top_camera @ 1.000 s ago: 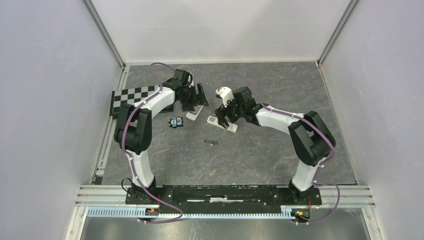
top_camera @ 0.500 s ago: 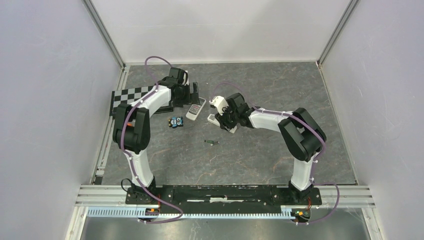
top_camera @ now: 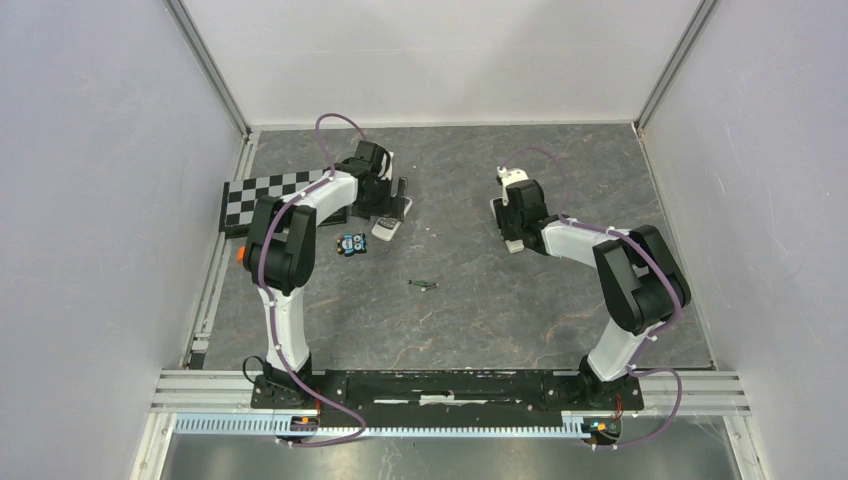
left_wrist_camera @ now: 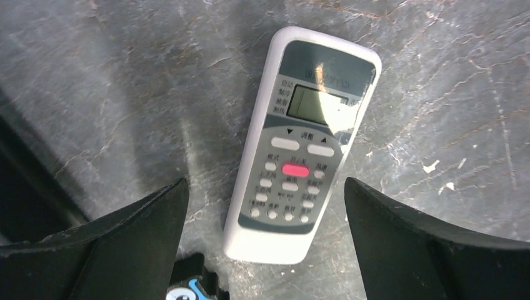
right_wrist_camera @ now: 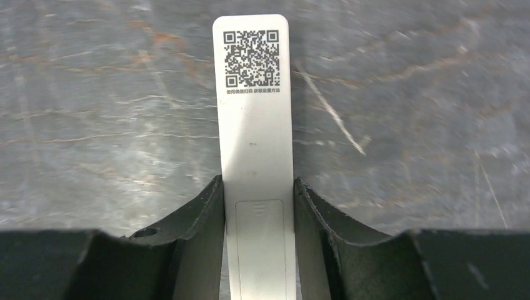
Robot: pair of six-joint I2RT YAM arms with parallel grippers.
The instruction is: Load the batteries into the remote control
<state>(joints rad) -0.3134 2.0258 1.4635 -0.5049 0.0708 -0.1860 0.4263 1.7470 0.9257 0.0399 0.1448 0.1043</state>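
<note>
Batteries: you can make out two slim dark batteries [top_camera: 424,285] loose on the counter [top_camera: 560,300], nearer the arm bases than the button remote [left_wrist_camera: 300,144] and well apart from it. Your left hand [left_wrist_camera: 264,187] hangs over that remote's lower end, spread wide, with a finger clear of it on either side. A small blue object [top_camera: 350,244] sits just beside the same end. To the right of the button remote, your right hand [right_wrist_camera: 256,181] is pinching a slim white remote [right_wrist_camera: 255,125], whose back with the QR label [right_wrist_camera: 252,55] faces the wrist camera.
</note>
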